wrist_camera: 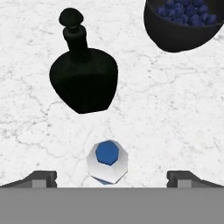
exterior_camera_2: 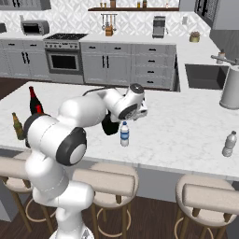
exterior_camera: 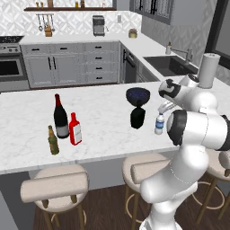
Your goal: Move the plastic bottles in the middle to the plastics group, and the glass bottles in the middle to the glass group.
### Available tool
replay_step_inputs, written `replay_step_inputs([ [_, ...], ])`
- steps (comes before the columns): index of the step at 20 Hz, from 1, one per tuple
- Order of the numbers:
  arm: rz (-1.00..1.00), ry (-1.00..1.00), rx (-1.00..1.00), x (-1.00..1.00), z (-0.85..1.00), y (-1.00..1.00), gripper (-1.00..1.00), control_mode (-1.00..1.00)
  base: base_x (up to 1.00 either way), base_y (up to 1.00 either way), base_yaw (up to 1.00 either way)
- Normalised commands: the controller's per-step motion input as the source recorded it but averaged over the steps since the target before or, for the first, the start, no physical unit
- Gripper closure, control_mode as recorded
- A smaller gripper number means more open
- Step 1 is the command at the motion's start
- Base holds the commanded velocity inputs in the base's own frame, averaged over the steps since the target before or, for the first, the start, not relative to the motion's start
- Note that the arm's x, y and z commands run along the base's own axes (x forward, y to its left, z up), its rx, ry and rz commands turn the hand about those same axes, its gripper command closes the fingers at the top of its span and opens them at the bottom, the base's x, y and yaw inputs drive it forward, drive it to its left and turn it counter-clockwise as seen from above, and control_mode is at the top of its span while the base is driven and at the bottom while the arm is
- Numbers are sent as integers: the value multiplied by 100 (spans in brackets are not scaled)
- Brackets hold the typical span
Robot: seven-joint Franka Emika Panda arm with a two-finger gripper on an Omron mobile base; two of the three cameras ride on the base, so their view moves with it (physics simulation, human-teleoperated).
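Location: home kitchen, rendered. I work at a white marble island tabletop [exterior_camera: 103, 143] with padded bar stools [exterior_camera: 54, 186] tucked beneath it. Grey cabinets [exterior_camera: 72, 65] with dark handles line the far wall. Fittings on record: stove and oven [exterior_camera_2: 64, 58], microwave [exterior_camera_2: 33, 27], coffee machine [exterior_camera: 98, 25], sink [exterior_camera: 168, 65] with faucet [exterior_camera: 185, 53]. A shelf [exterior_camera: 67, 8] sits above hanging utensils [exterior_camera: 44, 22] on a patterned tile backsplash [exterior_camera: 72, 24]. Dark wood floor [exterior_camera: 103, 206]. Bottles and a bowl of blueberries [wrist_camera: 186, 22] stand on the tabletop before me.
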Motion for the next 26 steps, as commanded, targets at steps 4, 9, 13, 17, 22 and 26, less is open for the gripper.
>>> replay_step_inputs([
  [4, 5, 0, 0, 5, -26, 0, -100, -100, 0, 0, 0],
  [9, 1, 0, 0, 10, -10, 0, -100, -100, 0, 0, 0],
  [13, 0, 0, 0, 1, -14, 4, -100, -100, 0, 0, 0],
  [17, 0, 0, 0, 2, -7, 9, -100, -100, 0, 0, 0],
  [22, 0, 0, 0, 0, 0, 17, -100, -100, 0, 0, 0],
  [26, 0, 0, 0, 5, -9, 7, -100, -100, 0, 0, 0],
])
